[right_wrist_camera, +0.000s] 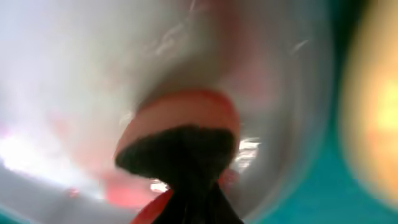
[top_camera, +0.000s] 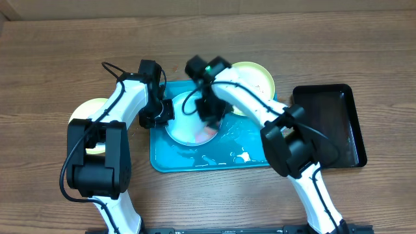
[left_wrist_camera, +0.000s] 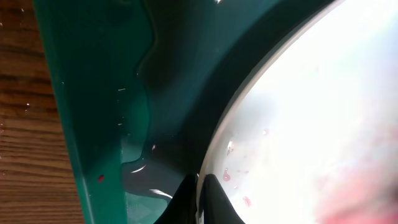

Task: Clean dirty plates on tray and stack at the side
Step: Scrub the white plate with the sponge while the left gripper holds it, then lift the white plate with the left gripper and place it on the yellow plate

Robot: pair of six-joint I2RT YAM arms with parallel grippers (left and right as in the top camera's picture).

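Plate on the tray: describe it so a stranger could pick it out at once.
Start at the turquoise tray mid-table. In its left half lies the pale blue-white plate. Red smears and that colour set it apart from the two yellow-green plates nearby.

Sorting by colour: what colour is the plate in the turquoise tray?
The plate is pale blue-white, smeared red; clearest overhead.
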